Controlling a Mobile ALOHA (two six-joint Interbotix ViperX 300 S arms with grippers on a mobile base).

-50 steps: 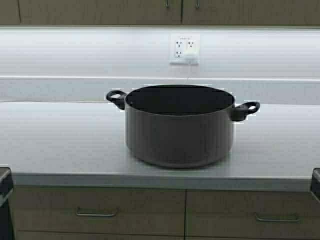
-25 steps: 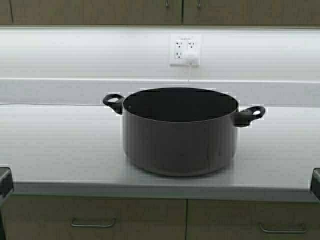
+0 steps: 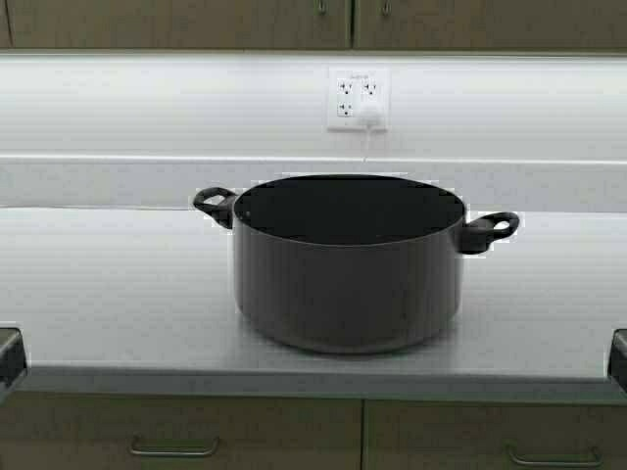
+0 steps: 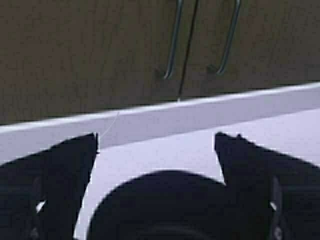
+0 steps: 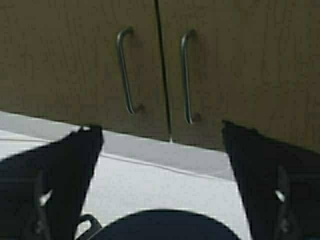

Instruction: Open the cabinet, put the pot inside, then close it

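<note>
Matt dark metal pot (image 3: pixel 347 284); wood-grain cabinet (image 5: pixel 75 60); smooth countertop (image 3: pixel 108 294).

The robot's base drives forward toward the tabletop (image 3: pixel 98 294), so the whole high view shifts. The pot (image 3: pixel 347 262) looms larger and sits lower and slightly more to the left than a second ago. The drawers (image 3: pixel 176 436) under the tabletop slide almost out of the bottom edge, and the cabinet (image 3: pixel 196 22) stays about as thick a strip at the top.
</note>
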